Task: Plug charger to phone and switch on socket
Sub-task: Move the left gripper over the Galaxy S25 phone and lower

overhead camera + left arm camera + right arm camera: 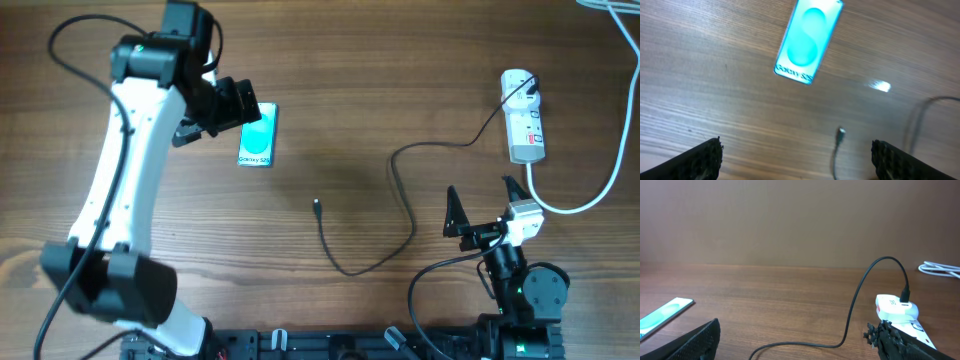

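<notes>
1. Brown wood-grain table [330,60]: carries all items. Smooth top, so phone prone to sliding if pushed end-on during insertion.
2. White-and-black left arm [120,190]: extended over far-left area. Left claw [238,103] hovers just beside phone. Jaws wide apart in wrist view, nothing held, nothing touched. Risk: off-centre descent puts one finger on the screen & skews phone.
3. Black right arm [520,290]: folded near front edge. Right claw [483,205] sits in front of socket, jaws wide apart, empty, no contact. Risk: sweep twd lead snags the loop & drags the strip.
4. Thick white cable [590,190]: curves beside strip. Possible mix-up w/ charger lead.
5. Small white oblong power strip, i.e. socket [525,118]: far right, black plug [528,92] seated at far end. On/off state too small to read. Risk: light body shifts under press, switch missed.
6. Flat turquoise-screen smartphone, i.e. phone [258,135]: face up, far left, text end twd robot. Port not visible.
7. Thin black charger cable [400,200]: runs from strip, loops to mid-table.
8. Small plug tip [317,205]: loose on table, well apart from phone, not inserted. Risk: thin part rotates in pinch, misaligns at port.
</notes>
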Robot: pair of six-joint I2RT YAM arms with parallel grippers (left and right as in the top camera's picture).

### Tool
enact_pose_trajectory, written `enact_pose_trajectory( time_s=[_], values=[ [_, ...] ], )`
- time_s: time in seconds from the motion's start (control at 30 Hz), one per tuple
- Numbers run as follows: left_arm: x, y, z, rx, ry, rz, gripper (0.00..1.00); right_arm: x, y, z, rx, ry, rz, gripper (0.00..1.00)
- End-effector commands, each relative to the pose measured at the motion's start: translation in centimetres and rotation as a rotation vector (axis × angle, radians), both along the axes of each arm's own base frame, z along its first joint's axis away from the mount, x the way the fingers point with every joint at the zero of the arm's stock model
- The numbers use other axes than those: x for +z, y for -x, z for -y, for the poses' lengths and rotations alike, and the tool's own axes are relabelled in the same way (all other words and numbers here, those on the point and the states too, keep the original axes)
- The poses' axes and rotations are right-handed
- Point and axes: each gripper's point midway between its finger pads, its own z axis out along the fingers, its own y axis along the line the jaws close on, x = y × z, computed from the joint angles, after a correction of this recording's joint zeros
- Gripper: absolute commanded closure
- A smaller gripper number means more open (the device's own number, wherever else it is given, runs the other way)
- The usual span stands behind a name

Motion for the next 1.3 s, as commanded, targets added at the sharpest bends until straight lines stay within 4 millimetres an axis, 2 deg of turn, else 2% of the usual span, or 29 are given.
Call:
enact_pose_trajectory(
  time_s=[0.0,0.13,0.2,0.33,0.43,0.6,0.83,1.1,1.27],
  values=[
    [-3.6,-2.3,-0.9,0.007,-0.116,-0.038,0.00,0.3,0.1,-0.3,0.013,0.011,0.014,0.00],
    [-6.1,-3.3,-0.7,-0.003,-0.128,-0.073,0.00,0.3,0.1,-0.2,0.012,0.011,0.015,0.00],
    [-6.2,-3.9,-0.6,-0.001,-0.121,-0.053,0.00,0.3,0.1,-0.2,0.012,0.011,0.015,0.00],
    [-6.3,-5.9,1.0,-0.018,-0.068,0.028,0.00,0.3,0.1,-0.2,0.012,0.011,0.015,0.00],
    [-7.7,-6.6,2.0,-0.035,-0.061,0.061,0.01,0.3,0.1,-0.2,0.012,0.011,0.015,0.00],
    [-11.0,-6.6,3.0,-0.072,-0.061,0.081,0.00,0.3,0.1,-0.2,0.012,0.012,0.015,0.00],
    [-14.8,-5.9,2.6,-0.076,-0.079,0.090,0.01,0.3,0.1,-0.3,0.013,0.012,0.015,0.00],
    [-18.1,-5.0,2.3,-0.075,-0.076,0.105,0.00,0.3,0.1,-0.2,0.012,0.011,0.015,0.00],
    [-19.0,-5.0,2.3,-0.074,-0.071,0.131,0.00,0.3,0.1,-0.3,0.013,0.011,0.015,0.00]
  ],
)
